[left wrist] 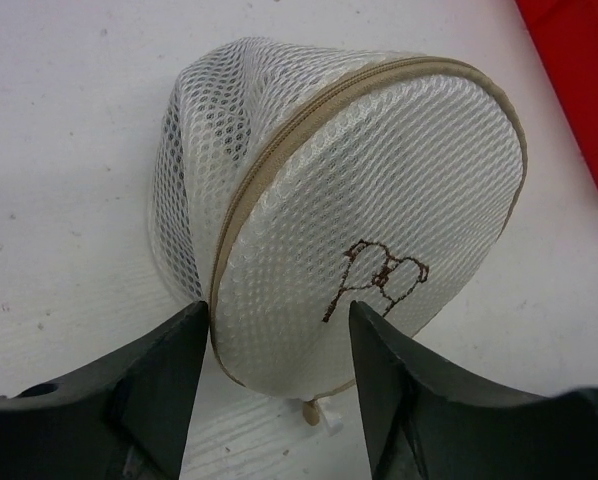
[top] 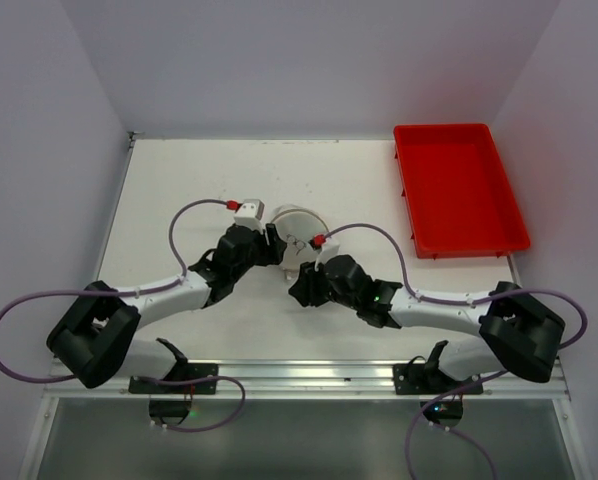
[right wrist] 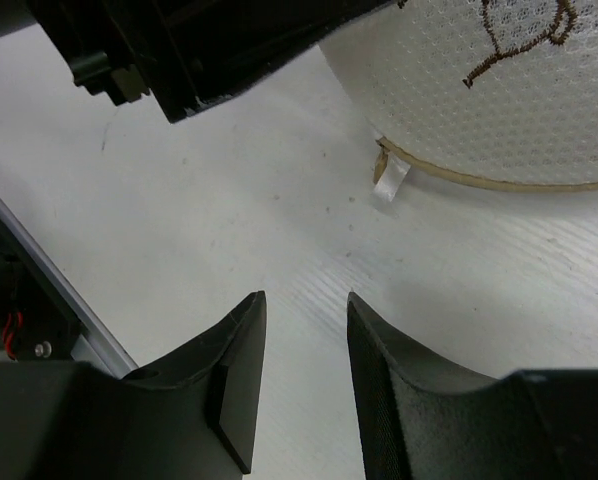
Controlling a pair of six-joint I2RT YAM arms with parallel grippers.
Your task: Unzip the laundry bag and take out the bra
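The laundry bag (top: 297, 232) is a cream-white mesh pod lying on its side, its round lid with a brown print facing the arms. In the left wrist view the laundry bag (left wrist: 379, 190) shows a tan zipper band shut around the lid, with the zipper pull (left wrist: 319, 415) at the bottom edge. My left gripper (left wrist: 279, 310) is open, its jaws on either side of the lid's lower part. My right gripper (right wrist: 305, 298) is open and empty over bare table, a little short of the zipper pull (right wrist: 389, 172). The bra is hidden; only dark shading shows through the mesh.
A red plastic tray (top: 459, 190) stands at the back right of the white table (top: 179, 200). The left gripper's body (right wrist: 199, 40) is close above and to the left of my right gripper. Both arms meet near the table's middle.
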